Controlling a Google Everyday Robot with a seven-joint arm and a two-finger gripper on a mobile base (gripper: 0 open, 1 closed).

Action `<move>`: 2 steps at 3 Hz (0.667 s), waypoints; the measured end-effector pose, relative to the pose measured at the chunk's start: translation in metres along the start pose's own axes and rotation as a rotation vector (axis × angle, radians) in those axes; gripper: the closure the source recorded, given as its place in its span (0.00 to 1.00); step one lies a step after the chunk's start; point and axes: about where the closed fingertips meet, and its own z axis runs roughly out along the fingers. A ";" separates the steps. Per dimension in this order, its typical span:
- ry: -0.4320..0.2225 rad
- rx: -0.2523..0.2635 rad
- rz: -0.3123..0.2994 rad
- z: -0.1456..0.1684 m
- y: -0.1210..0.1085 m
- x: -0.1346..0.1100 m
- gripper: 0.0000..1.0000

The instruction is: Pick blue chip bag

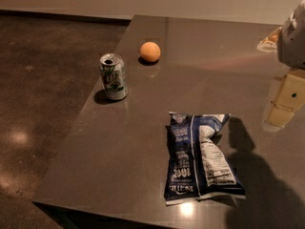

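Observation:
The blue chip bag (199,158) lies flat on the dark table (143,142), near its front edge, with the white nutrition panel facing up. My gripper (285,101) hangs above the table at the right edge of the view, to the right of the bag and a little further back, apart from it. Only part of the gripper shows. Its shadow falls on the table just right of the bag.
A green-and-silver soda can (113,77) stands upright near the table's left edge. An orange ball-like fruit (150,51) sits behind it toward the middle. The table's left and front edges drop to a dark floor (43,80).

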 end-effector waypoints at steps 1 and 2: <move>0.011 -0.025 -0.095 0.013 0.013 -0.008 0.00; -0.012 -0.077 -0.220 0.033 0.033 -0.016 0.00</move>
